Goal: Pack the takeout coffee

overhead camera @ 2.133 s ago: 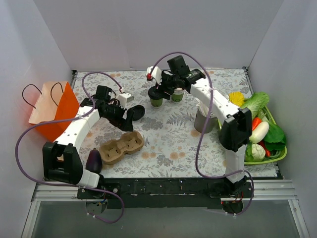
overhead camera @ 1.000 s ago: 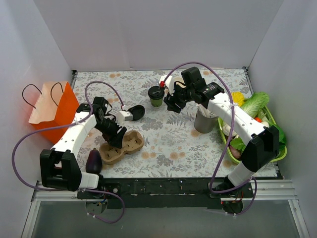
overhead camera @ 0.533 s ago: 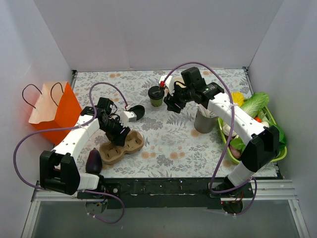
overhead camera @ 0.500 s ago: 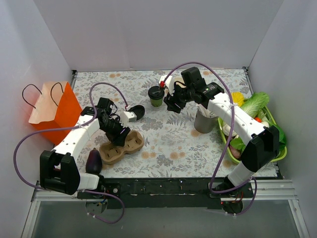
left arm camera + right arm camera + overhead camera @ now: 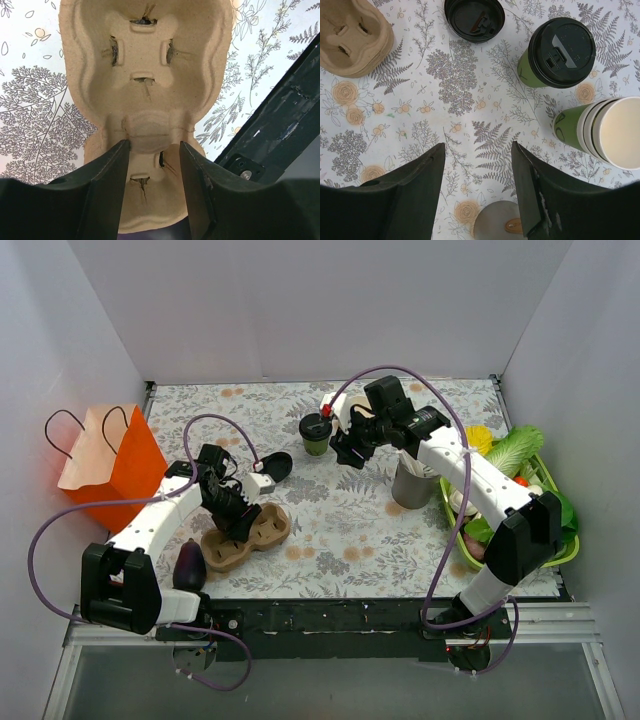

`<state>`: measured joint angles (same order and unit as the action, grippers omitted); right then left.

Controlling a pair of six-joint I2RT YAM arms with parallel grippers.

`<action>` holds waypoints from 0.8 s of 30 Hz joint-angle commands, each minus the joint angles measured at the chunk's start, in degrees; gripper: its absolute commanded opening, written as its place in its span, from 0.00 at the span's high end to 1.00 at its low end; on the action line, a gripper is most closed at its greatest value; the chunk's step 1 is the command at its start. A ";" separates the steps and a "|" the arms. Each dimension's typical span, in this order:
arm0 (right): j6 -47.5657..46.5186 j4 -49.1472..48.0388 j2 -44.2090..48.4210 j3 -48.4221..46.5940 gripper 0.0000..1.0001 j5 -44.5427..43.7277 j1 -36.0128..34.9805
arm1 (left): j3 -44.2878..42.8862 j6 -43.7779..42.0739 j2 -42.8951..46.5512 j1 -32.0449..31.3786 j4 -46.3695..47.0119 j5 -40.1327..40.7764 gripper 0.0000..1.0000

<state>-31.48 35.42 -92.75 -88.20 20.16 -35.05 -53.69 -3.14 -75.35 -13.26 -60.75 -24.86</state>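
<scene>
The takeout coffee [image 5: 315,430], a green cup with a black lid, stands upright at the back middle of the table; it also shows in the right wrist view [image 5: 560,52]. My right gripper [image 5: 346,450] hangs open and empty just right of it, above bare cloth [image 5: 477,145]. My left gripper [image 5: 240,522] is open low over the brown pulp cup carrier [image 5: 250,535]. In the left wrist view the gripper [image 5: 152,160] has its fingers on either side of the middle ridge of the carrier [image 5: 145,75].
A loose black lid [image 5: 276,465] lies between the arms. A stack of lidless cups [image 5: 605,130] stands by the coffee. An orange paper bag [image 5: 110,460] stands at the left, an eggplant [image 5: 190,564] near front, a grey metal cup [image 5: 410,485] and a vegetable basket [image 5: 545,550] at the right.
My left gripper has moved down and toward the front, onto the carrier. My right gripper left the lidded cup two seconds ago, drew back to the right, and has since moved only slightly.
</scene>
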 commanded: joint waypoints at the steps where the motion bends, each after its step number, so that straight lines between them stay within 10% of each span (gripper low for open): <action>1: 0.20 -1.23 -0.68 -1.53 0.37 1.19 -0.02 | 0.17 0.41 0.73 -0.28 1.34 0.34 0.58; 24: -0.24 -1.76 -1.21 -1.00 0.37 1.19 -0.02 | 3.94 4.63 7.67 -1.69 4.77 0.34 0.71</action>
<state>-31.66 35.42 -93.49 -88.23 20.32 -35.03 -50.74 -0.80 -71.31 -14.39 -56.60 -23.05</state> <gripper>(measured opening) 0.628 0.303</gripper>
